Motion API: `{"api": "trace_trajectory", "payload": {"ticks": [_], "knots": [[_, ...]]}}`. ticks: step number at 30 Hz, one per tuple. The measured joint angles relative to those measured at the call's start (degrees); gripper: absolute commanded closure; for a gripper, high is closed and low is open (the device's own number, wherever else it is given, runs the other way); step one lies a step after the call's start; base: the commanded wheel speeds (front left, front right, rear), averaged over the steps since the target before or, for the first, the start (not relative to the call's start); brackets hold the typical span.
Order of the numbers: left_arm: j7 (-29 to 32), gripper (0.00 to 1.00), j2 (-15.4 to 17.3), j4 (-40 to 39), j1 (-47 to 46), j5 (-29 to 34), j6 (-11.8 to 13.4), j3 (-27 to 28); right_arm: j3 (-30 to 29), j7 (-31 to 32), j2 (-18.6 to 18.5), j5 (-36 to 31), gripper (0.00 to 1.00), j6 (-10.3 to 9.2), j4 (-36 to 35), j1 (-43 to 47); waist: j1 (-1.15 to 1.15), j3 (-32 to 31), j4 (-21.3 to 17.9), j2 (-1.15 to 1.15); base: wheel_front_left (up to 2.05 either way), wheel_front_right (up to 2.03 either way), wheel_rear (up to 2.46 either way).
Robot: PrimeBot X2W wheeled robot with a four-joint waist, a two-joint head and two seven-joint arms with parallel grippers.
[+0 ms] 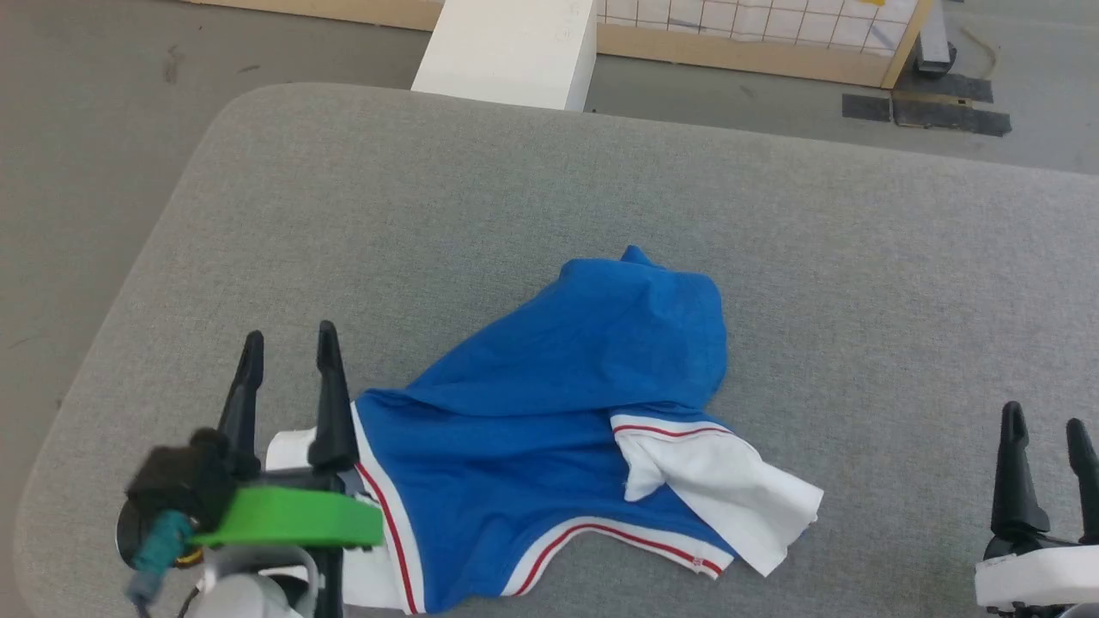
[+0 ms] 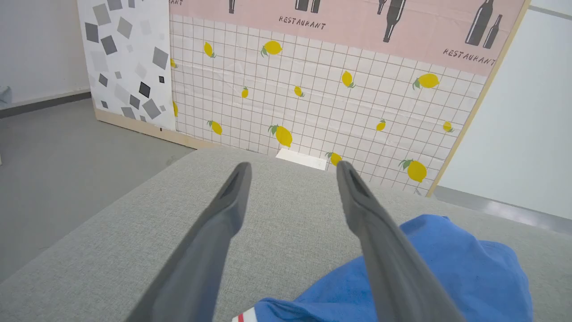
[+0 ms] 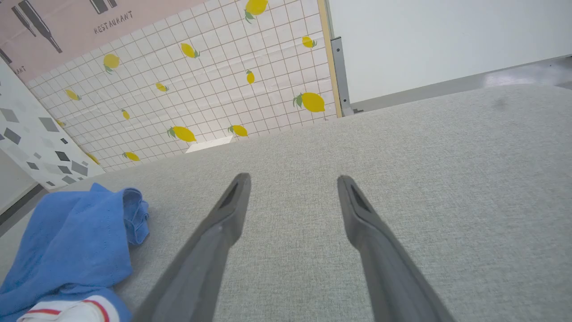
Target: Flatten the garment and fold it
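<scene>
Saw the garment [image 1: 558, 412] crumpled lower centre from the head; lemon-print panel [image 2: 313, 103] from the wrists. Found left gripper [image 1: 289, 336], right gripper [image 1: 1046, 421] wide, empty.

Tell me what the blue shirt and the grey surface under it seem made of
The garment looks like soft matte knit jersey, draping in limp folds. The table top seems covered in matte grey woven cloth with a flecked weave.

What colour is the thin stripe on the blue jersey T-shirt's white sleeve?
Red stripe; clearest in head view.
</scene>
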Motion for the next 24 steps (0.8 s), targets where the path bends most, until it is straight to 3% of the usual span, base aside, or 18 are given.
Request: {"api": "trace_trajectory", "payload": {"ticks": [5,7,13,19,24], "knots": [[0.0,0.0,-4.1,1.0,4.2,8.4,-1.5,-0.2,1.1,-0.3,0.0,0.1,0.0,0.0,0.3,0.0,0.0,0.7,-0.1,0.0,0.0,0.0,0.0],[0.0,0.0,-7.7,2.0,6.1,9.6,-3.7,1.0,1.5,-0.3,0.0,0.1,0.0,0.0,0.2,0.0,0.0,1.3,0.2,0.0,0.0,0.0,0.0],[0.0,0.0,-9.7,2.1,6.0,12.2,-6.6,3.2,5.5,2.9,0.0,-2.9,0.0,0.0,-3.2,-2.0,0.0,2.4,1.1,0.0,0.0,0.0,0.0],[0.0,0.0,-10.7,2.3,5.5,13.0,-8.2,3.9,13.8,15.6,-0.3,-6.1,0.0,0.0,-7.8,-6.2,0.0,3.4,2.0,0.0,0.0,0.0,0.0],[0.0,0.0,-11.0,2.7,5.4,13.0,-8.8,3.9,17.0,31.2,-2.5,-6.4,0.0,0.0,-12.2,-4.9,0.0,4.0,3.3,0.0,0.0,0.0,0.0]]}}
